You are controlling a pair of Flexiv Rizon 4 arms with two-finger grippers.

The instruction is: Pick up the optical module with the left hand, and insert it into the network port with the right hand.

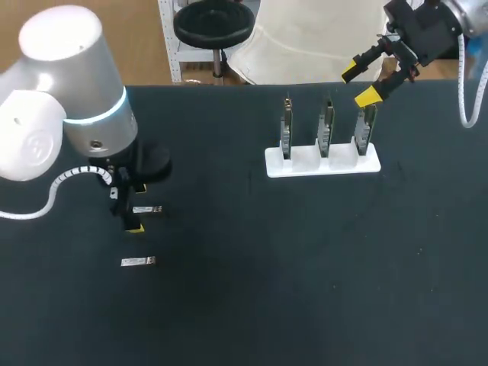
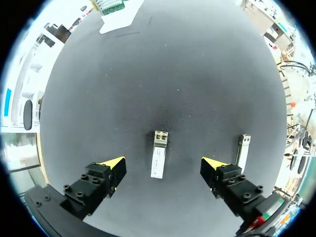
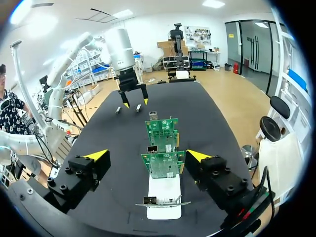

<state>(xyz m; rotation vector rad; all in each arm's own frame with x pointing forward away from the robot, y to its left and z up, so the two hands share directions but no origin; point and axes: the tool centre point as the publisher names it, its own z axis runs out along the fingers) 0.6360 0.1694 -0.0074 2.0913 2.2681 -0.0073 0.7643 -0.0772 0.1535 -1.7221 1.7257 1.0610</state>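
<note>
Two small silver optical modules lie on the black table (image 1: 244, 290). One module (image 2: 159, 153) (image 1: 146, 209) lies under my left gripper (image 2: 164, 163) (image 1: 130, 210), between its open fingers and touching neither. The other module (image 2: 243, 150) (image 1: 138, 261) lies just outside one finger. At the table's far side, a white holder (image 1: 305, 166) (image 3: 164, 190) carries three upright green port boards (image 1: 326, 128) (image 3: 163, 164). My right gripper (image 1: 358, 84) (image 3: 147, 156) hangs open and empty above and behind the rightmost board (image 1: 364, 128).
In the right wrist view my left gripper (image 3: 132, 98) stands beyond the row of boards, over the two modules (image 3: 138, 107). Bare black tabletop lies between the modules and the holder.
</note>
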